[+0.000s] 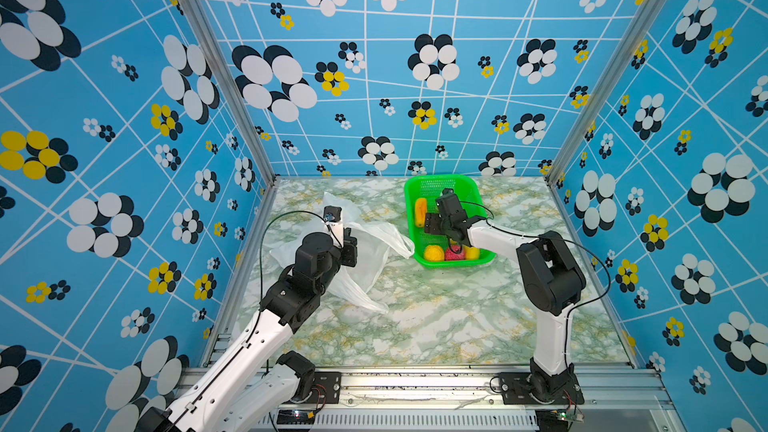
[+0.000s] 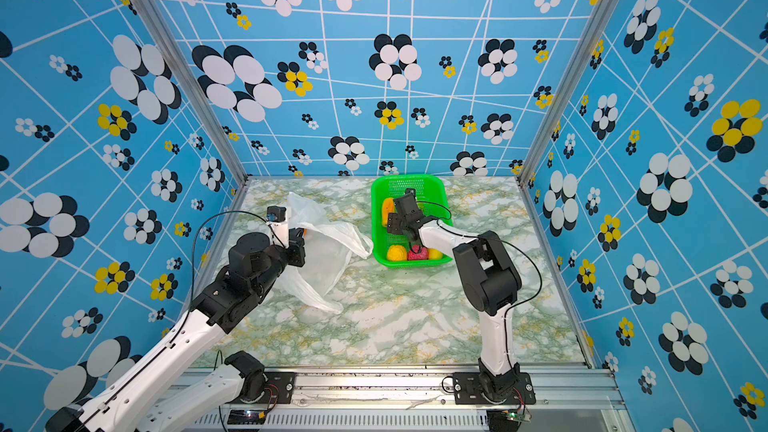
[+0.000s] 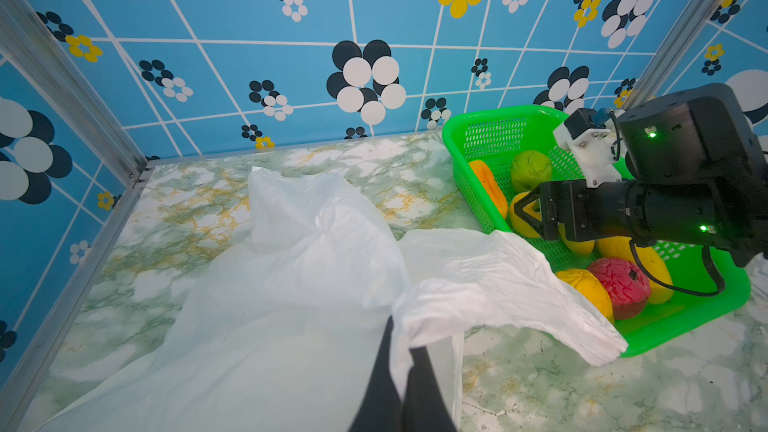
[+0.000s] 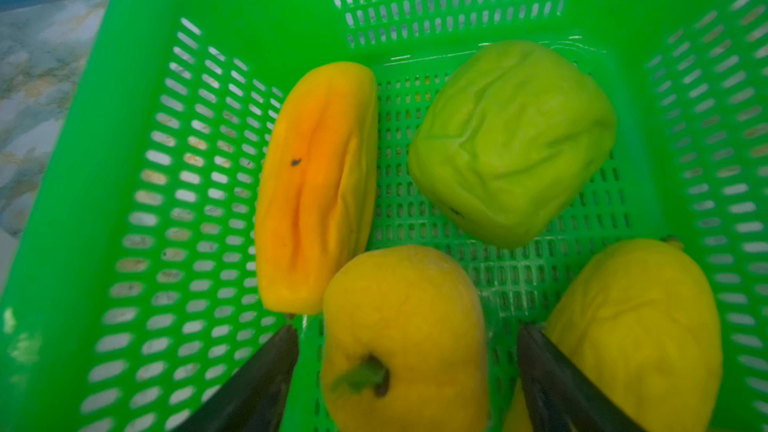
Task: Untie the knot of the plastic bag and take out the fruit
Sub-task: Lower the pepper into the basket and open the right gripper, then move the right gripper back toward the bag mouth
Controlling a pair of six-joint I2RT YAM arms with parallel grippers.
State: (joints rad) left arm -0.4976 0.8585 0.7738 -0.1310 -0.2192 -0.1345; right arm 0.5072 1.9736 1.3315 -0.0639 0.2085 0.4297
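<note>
The plastic bag (image 1: 374, 255) (image 2: 328, 255) (image 3: 299, 268) hangs slack and crumpled from my left gripper above the marble table. Its handle ends trail loose toward the basket, and I cannot make out the knot. My left gripper (image 3: 402, 340) (image 1: 352, 245) is shut on a fold of the bag's film. The fruit lies in the green basket (image 1: 446, 179) (image 4: 124, 126): an orange-yellow oblong one (image 4: 316, 184), a green one (image 4: 511, 143), several yellow ones (image 4: 640, 326), and a red bumpy one (image 1: 455, 254) (image 3: 619, 284). My right gripper (image 4: 407, 330) (image 1: 430, 225) is open inside the basket. It straddles a yellow fruit (image 4: 403, 359) with a gap on each side.
The basket (image 2: 409, 178) stands at the back, right of centre, close to the rear wall. One bag handle (image 3: 540, 309) hangs just left of the basket. Patterned blue walls and aluminium posts (image 1: 216, 64) enclose the table on three sides.
</note>
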